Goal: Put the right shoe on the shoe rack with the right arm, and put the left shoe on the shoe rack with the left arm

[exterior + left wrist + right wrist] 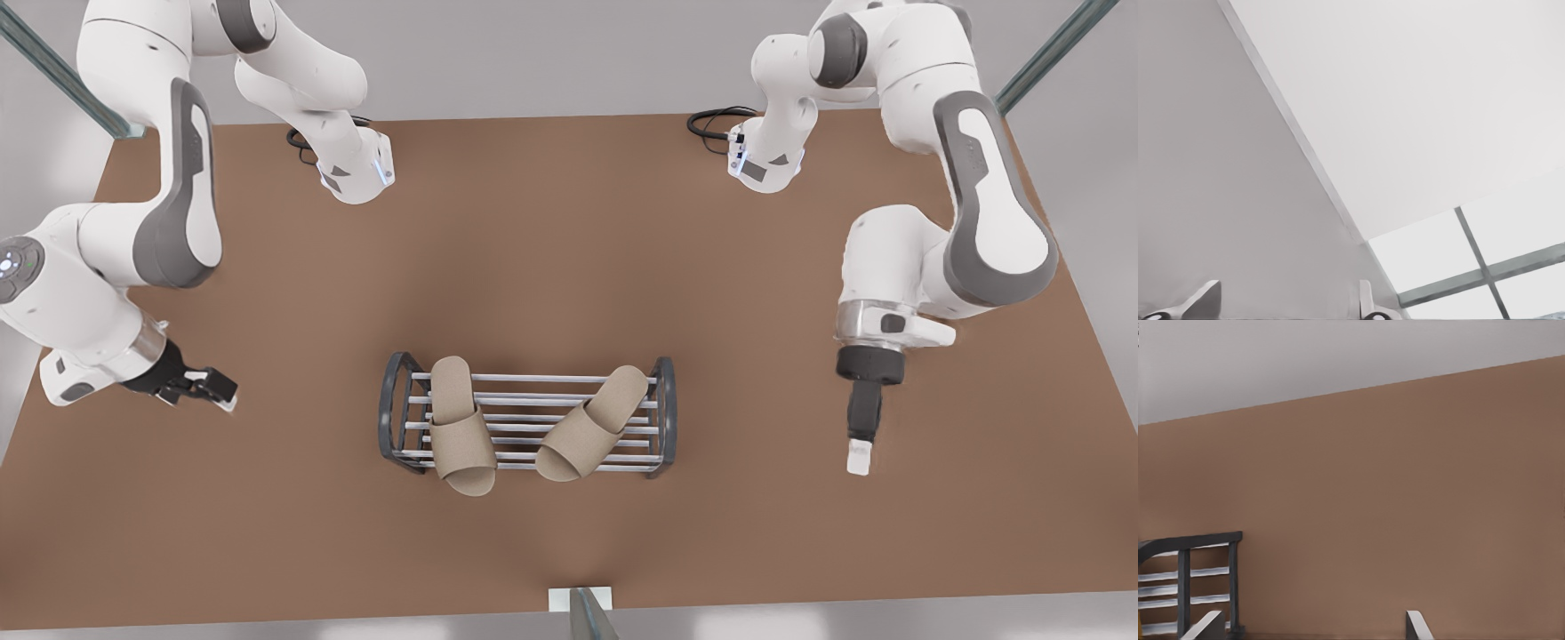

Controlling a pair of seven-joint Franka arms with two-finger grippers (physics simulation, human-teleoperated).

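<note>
The shoe rack [533,379] stands at the middle of the brown table, dark end frames joined by silver bars. Two beige slippers lie on it. One slipper [462,427] lies straight at the front view's left, overhanging the near bar. The other slipper [591,425] lies slanted at the front view's right. My right gripper [222,396] hovers open and empty off the rack's end on the front view's left; its wrist view shows its own fingertips, the right gripper [1308,623], and an end of the rack [1235,583]. My left gripper [858,458] hangs open and empty at the front view's right, the left gripper [1285,303] facing a pale wall.
The table [569,249] has free room all round the rack. Both arm bases stand at its far edge, each with a black cable [716,120] beside it. A short post [587,613] rises at the near edge. Glass-framed struts cross the upper corners.
</note>
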